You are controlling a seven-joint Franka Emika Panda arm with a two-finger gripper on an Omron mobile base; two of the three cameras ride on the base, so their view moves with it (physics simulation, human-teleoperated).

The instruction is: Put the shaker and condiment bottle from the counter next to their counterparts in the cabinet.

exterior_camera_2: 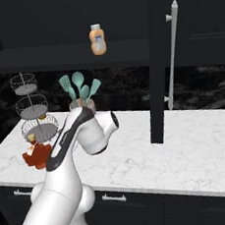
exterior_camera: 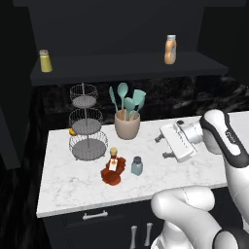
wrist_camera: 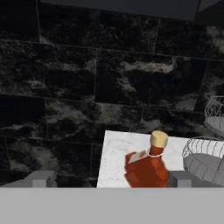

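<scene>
The dark red condiment bottle (exterior_camera: pixel 112 168) stands on the white marble counter (exterior_camera: pixel 68 189), with the pale teal shaker (exterior_camera: pixel 137 166) just to its right. My gripper (exterior_camera: pixel 162 147) hangs open and empty to the right of the shaker, a short gap away, its fingers pointing left at both. In the hand view the condiment bottle (wrist_camera: pixel 146 168) sits between my open fingertips (wrist_camera: pixel 41 179), right of centre. In the cabinet, the yellow shaker (exterior_camera: pixel 45 61) stands at the left of the shelf (exterior_camera: pixel 121 68) and the orange bottle (exterior_camera: pixel 170 49) at the right. My arm partly hides the condiment bottle (exterior_camera_2: pixel 37 155) in the right base view.
A three-tier wire basket (exterior_camera: pixel 86 124) stands left of the bottle at the back. A beige holder with teal utensils (exterior_camera: pixel 127 121) stands behind the shaker. A tall dark cabinet panel with a long silver handle (exterior_camera_2: pixel 173 53) rises from the counter to the right.
</scene>
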